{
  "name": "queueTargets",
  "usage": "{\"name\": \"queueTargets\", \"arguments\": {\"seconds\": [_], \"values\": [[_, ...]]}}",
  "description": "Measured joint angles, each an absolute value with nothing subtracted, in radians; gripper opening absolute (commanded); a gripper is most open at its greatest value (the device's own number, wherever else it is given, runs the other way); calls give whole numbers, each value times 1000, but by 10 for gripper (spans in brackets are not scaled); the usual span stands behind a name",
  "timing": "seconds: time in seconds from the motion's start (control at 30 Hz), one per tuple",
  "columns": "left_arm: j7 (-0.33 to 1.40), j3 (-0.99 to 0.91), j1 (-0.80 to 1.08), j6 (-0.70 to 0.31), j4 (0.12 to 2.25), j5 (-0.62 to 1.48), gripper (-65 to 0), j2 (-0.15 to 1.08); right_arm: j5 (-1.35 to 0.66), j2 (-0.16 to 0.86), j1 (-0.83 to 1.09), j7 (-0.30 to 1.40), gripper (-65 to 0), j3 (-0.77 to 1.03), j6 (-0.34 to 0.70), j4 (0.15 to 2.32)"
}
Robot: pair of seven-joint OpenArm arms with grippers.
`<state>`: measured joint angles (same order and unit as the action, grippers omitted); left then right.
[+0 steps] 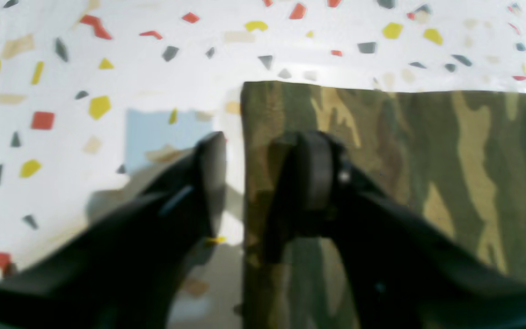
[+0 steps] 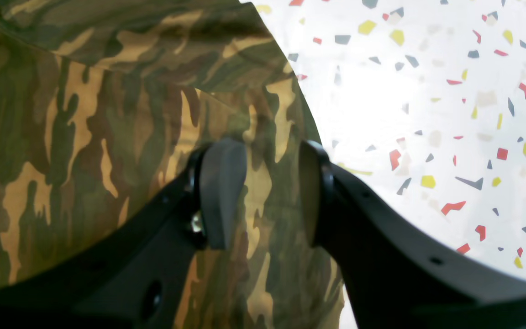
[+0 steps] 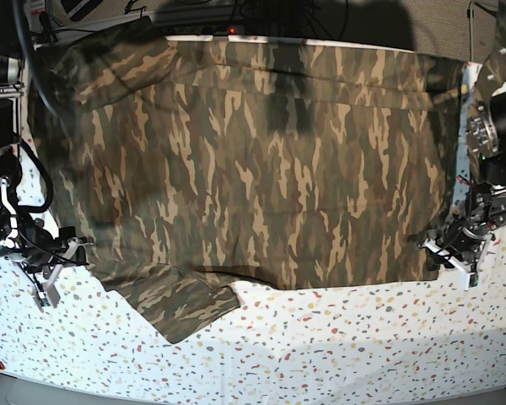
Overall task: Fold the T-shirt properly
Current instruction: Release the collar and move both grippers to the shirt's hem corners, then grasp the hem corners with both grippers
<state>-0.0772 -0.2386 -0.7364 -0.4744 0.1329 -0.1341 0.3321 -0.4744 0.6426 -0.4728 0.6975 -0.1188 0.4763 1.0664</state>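
The T-shirt [image 3: 253, 160] lies spread flat over most of the desk [image 3: 337, 346], a white top speckled with red, yellow and grey chips. In the base view the cloth runs from the desk's far edge down to a bare strip along the near edge. One sleeve [image 3: 181, 304] juts out from the shirt's near edge on that view's left side, lying flat on the speckled surface.

The left pincer [image 1: 256, 178] sits at the shirt's straight edge near a corner — in its wrist view one finger is over the bare desk, just beside the edge, and the other is over the camouflage cloth. A gap shows between the fingers, with the shirt's edge running through it; the view is blurred, and I cannot tell whether the cloth is pinched.

The right pincer [image 2: 272, 192] is at the opposite side of the shirt. Its fingers stand apart, both pads [image 2: 222, 192] over the camouflage cloth close to where the cloth's edge meets the bare desk. Cloth shows through the gap between them — nothing looks clamped there.

In the base view each pincer sits at one near corner of the shirt's body.
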Motion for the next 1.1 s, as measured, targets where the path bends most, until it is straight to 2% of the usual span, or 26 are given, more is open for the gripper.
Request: {"name": "queueTargets", "arguments": {"seconds": [0.1,0.23,0.33,0.5,0.63,0.9,1.1], "values": [[-76,-239,-731,-475,133,-131,-526,326,-475,642,-473,698,-410,-119,476,1066],[-89,-241,-722,-470,138,-123,-531,296,-475,643,-473,698,-410,-119,476,1066],[-92,-241,-720,-471,139,-121,-646,283,-475,642,-473,698,-410,-119,476,1066],[-104,-241,-717,-474,139,-116,-650,282,-475,642,-473,691,-410,-119,476,1066],[-161,-241,-706,-475,138,-124,-650,279,-474,640,-474,616,-410,-119,476,1066],[-146,-241,-706,-478,138,-122,-650,279,-414,560,-583,689,-410,-118,480,1062],[-105,-241,-710,-481,140,-113,-650,281,-345,477,-740,690,-409,-118,482,819]]}}
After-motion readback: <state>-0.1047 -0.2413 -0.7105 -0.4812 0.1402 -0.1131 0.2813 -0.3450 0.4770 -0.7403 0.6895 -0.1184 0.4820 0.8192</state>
